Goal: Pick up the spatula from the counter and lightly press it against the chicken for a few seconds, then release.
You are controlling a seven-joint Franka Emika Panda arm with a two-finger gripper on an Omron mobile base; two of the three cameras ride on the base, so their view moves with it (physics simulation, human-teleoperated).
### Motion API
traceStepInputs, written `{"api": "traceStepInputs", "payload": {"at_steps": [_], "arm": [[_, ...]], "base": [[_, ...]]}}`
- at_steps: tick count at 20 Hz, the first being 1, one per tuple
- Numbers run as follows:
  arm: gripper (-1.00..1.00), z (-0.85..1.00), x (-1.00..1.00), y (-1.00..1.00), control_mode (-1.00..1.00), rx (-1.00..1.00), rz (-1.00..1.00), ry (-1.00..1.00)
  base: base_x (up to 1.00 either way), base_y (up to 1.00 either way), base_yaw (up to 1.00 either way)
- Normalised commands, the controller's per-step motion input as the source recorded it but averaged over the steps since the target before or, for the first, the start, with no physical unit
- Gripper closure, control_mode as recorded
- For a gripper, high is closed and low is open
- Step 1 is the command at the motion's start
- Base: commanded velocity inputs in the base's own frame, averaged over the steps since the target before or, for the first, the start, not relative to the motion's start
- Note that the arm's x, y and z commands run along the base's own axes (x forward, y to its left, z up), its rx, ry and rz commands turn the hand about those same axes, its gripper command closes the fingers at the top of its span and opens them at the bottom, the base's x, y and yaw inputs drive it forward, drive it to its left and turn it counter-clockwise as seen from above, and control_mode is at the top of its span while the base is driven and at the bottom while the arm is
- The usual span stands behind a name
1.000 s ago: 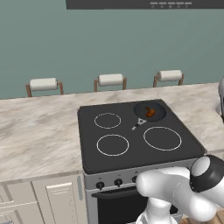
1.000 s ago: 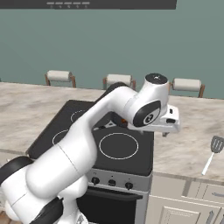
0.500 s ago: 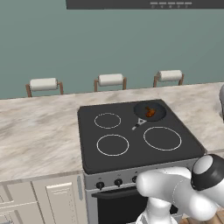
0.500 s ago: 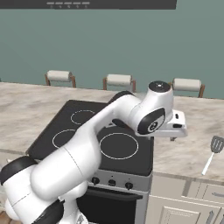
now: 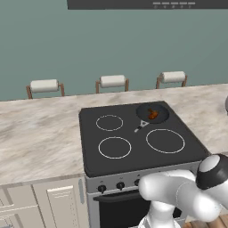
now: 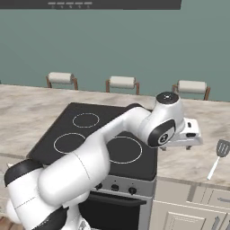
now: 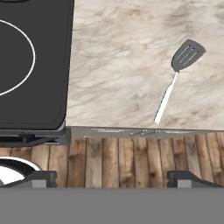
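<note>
In the left base view the chicken [image 5: 152, 114] sits in a pan [image 5: 143, 111] on the stove [image 5: 133, 153]. The hand view shows the gripper [image 7: 111, 177] wide open and empty, and the spatula [image 7: 177, 76] lying flat on the counter [image 7: 113, 65], right of the stove.

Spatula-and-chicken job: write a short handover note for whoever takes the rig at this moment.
Gripper: open, empty, over the front edge of the marbled counter, right of the black cooktop.
Spatula, dark slotted head on a white handle: lying flat on that counter, untouched.
Browned chicken piece: in the small dark pan on the back right burner.
Done: nothing gripped yet.
Left: come down on the handle, grasp, carry to the pan, press lightly on the chicken, release.
</note>
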Motion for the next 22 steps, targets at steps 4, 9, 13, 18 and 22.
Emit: {"api": "traceStepInputs", "payload": {"at_steps": [4, 9, 13, 18, 22], "arm": [[-1.0, 0.0, 0.0, -0.52, -1.0, 0.02, -0.02, 0.04], [-1.0, 0.0, 0.0, -0.5, -1.0, 0.03, -0.04, 0.08], [-1.0, -0.01, 0.0, -0.34, -1.0, 0.05, -0.03, 0.06], [-1.0, -0.13, 0.0, -0.11, -1.0, 0.12, 0.0, 0.03], [-1.0, -0.18, 0.0, -0.15, -1.0, 0.17, 0.0, 0.0]], "base": [[0.0, 0.0, 0.0], [0.0, 0.0, 0.0], [0.0, 0.0, 0.0], [0.0, 0.0, 0.0], [0.0, 0.0, 0.0]]}}
